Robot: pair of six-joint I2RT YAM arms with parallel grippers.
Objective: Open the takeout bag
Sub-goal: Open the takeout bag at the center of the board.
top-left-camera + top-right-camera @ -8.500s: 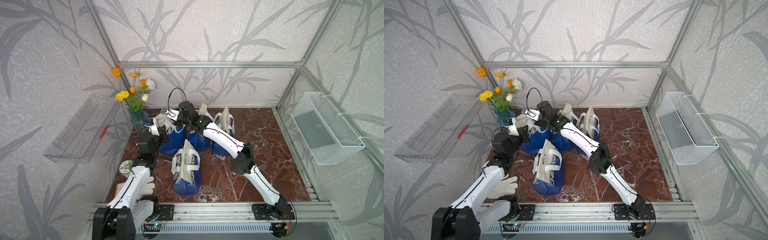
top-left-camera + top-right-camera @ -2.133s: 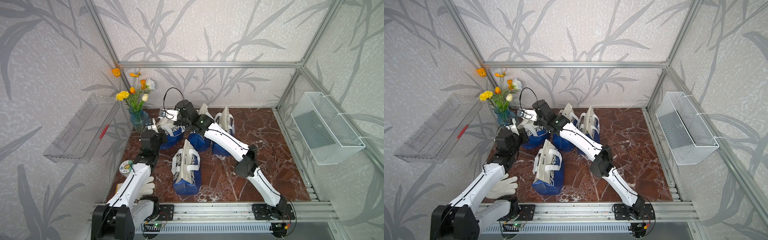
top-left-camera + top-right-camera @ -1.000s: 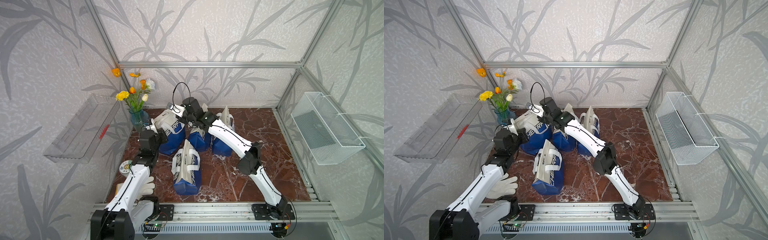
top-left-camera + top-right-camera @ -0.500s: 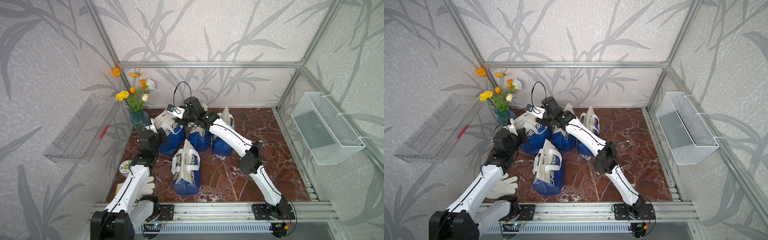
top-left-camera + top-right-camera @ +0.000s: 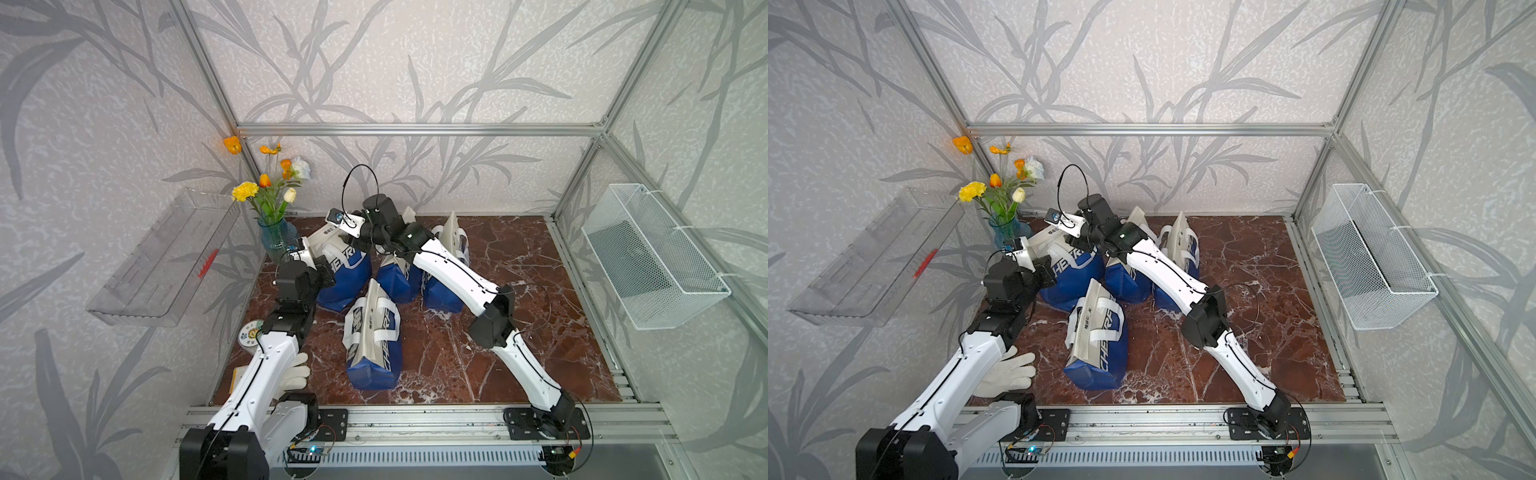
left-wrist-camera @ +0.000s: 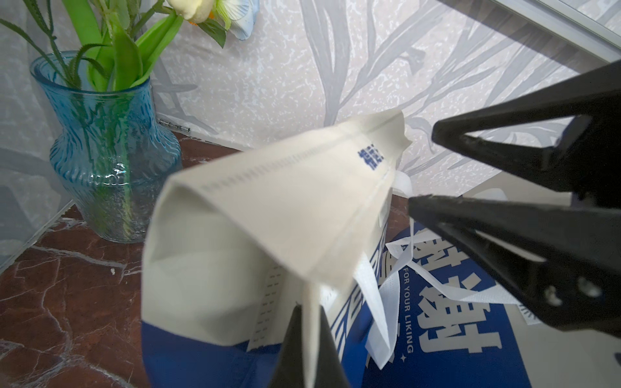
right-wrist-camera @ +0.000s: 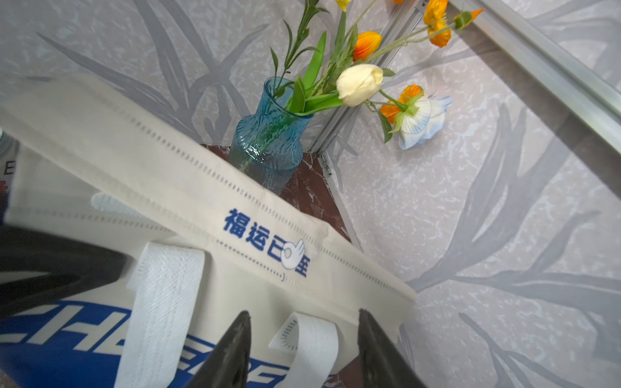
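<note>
fingertips of our left gripper (image 6: pixel 311 322) pinch tight on the cream top edge of the takeout bag (image 5: pixel 345 276), standing back left on the table (image 5: pixel 519 291). beyond, our right gripper (image 7: pixel 304 312) straddles a white handle strap (image 7: pixel 305 349), jaws apart, gripping nothing; the blue vase (image 5: pixel 276 241) stands just behind.

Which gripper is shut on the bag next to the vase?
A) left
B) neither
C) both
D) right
A: in the left wrist view the left gripper pinches the cream top edge of the bag, while in the right wrist view the right gripper stands open astride a white handle without gripping it.
</note>
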